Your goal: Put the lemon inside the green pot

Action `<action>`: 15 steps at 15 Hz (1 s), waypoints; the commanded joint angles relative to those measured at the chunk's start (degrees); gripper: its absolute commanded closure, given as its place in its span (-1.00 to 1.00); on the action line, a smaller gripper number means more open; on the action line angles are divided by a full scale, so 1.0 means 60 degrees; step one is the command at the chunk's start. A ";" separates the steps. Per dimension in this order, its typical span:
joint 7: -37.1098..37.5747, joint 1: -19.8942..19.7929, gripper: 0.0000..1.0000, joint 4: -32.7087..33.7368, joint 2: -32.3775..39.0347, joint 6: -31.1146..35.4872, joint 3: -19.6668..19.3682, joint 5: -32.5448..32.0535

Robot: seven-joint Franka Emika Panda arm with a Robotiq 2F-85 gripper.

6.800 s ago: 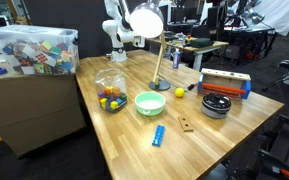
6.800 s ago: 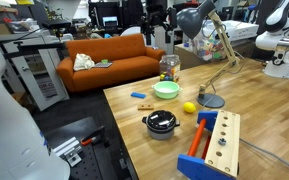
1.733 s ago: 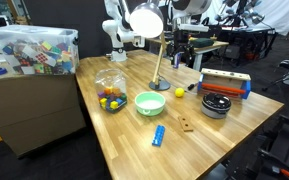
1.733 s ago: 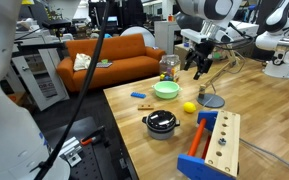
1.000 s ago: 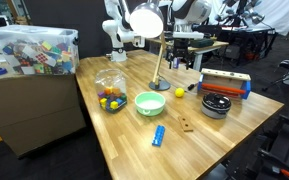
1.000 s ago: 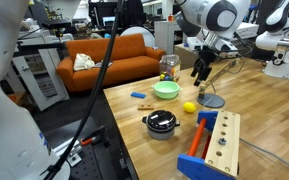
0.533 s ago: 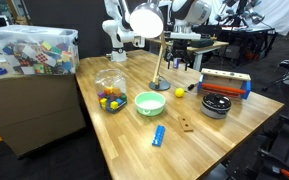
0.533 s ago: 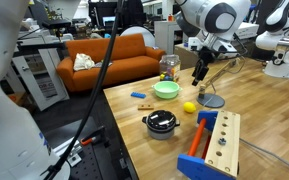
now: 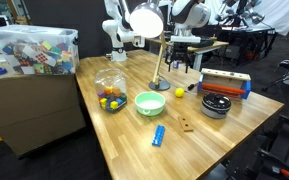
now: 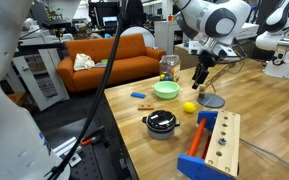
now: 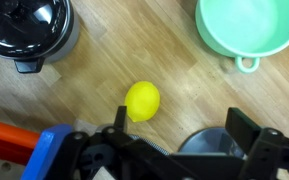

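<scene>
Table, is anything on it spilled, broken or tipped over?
Nothing stands out. The lemon lies by itself on the table, near the black pot and the green pot. Both pots stand upright, and nothing is spilled.

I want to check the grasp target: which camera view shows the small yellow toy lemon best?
The wrist view: the small yellow toy lemon appears large, whole and unobstructed, seen from above. In both exterior views the lemon is only a tiny yellow spot.

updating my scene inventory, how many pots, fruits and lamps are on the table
pots: 2, the green pot and the black pot
fruits: 1, the lemon
lamps: 1, the desk lamp
total: 4
</scene>
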 commanded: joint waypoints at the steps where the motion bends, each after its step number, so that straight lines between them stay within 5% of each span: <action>1: 0.0322 0.0020 -1.00 0.0286 0.0527 0.0334 -0.0205 0.0059; 15: 0.2721 0.0324 -1.00 -0.0226 0.1337 0.1788 -0.0607 -0.0213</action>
